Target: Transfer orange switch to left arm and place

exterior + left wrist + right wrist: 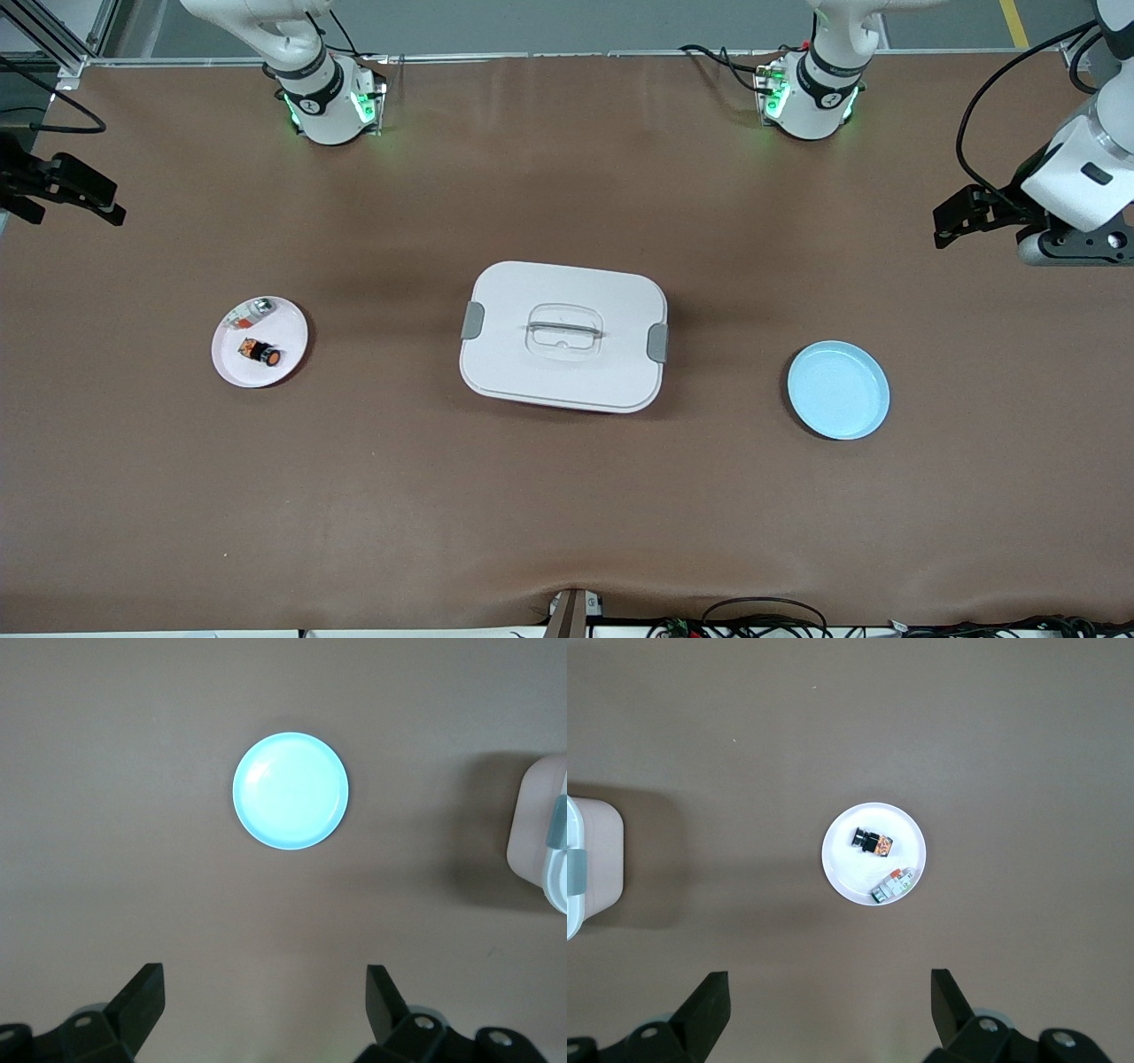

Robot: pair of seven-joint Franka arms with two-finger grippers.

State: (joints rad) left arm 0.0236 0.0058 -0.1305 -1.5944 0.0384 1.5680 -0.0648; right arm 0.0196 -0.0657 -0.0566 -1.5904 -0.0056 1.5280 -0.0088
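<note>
Orange switch [261, 354]: one, on pink plate [288, 361]; one box [563, 336]; left hand [264, 1003], right hand [829, 1001] both released.

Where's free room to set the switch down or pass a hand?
Blue plate is bare. Open tabletop flanks the box toward both plates and toward the front camera. Pink plate is crowded: orange switch plus a silver-and-red part.

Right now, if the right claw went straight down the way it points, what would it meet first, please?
Probably the pink plate. The right claw, open, looks down on brown surface; the pink plate with the orange switch lies roughly under its fingertips. Depth is uncertain.
</note>
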